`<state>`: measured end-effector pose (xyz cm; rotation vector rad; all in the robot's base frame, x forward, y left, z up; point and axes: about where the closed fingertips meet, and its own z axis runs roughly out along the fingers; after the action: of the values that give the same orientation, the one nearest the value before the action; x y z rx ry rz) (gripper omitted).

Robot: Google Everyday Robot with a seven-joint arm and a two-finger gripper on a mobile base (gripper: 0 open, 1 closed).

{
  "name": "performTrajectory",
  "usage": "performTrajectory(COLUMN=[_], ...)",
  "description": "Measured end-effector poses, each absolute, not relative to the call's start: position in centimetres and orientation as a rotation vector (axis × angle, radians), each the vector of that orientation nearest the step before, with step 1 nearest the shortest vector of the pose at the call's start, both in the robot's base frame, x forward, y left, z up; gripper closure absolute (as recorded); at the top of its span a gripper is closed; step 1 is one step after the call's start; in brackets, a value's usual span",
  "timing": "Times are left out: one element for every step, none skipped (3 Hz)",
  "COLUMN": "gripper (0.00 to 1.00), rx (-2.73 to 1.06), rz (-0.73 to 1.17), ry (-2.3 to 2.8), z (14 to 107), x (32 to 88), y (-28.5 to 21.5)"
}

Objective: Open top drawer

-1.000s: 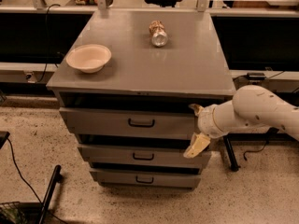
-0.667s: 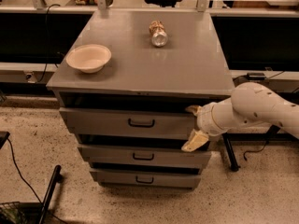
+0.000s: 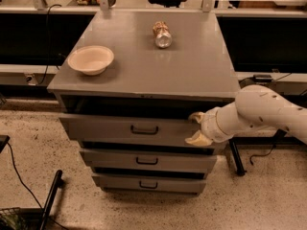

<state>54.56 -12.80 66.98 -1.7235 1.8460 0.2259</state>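
The top drawer (image 3: pixel 110 127) sits directly under the tabletop (image 3: pixel 144 75) of the grey cabinet. A dark gap runs above its front, so I judge it is already pulled out a little, but not far. Its small dark handle (image 3: pixel 144 129) is in the middle of the front, and nothing is holding it.

The hand (image 3: pixel 194 127) is near the right end of this front, well to the right of the handle. Its two fingers (image 3: pixel 195 116) are spread apart, one above the other, with the drawer's front edge between them. The white arm (image 3: pixel 259 111) comes in from the right at drawer height. This probably puts the hand in line for a straight pull or hook on the front, but it needs to move left to reach the handle.

The two lower drawers (image 3: pixel 144 161) are shut or almost shut. On the tabletop a bowl (image 3: pixel 91 59) stands at the left and a can (image 3: pixel 162 35) lies further back, both away from the front edge, so they should stay out of the way.
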Motion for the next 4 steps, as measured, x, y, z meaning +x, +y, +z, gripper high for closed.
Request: performTrajectory(gripper=[0.54, 0.44, 0.25, 0.03], rx=[-1.733, -1.753, -1.764, -1.766], rz=[0.231, 0.261, 0.275, 0.276], ry=[1.827, 1.782, 1.767, 1.767], z=[67.8, 69.6, 69.9, 69.8], x=[53.7, 51.8, 51.1, 51.1], y=[-12.5, -12.4, -12.5, -12.4])
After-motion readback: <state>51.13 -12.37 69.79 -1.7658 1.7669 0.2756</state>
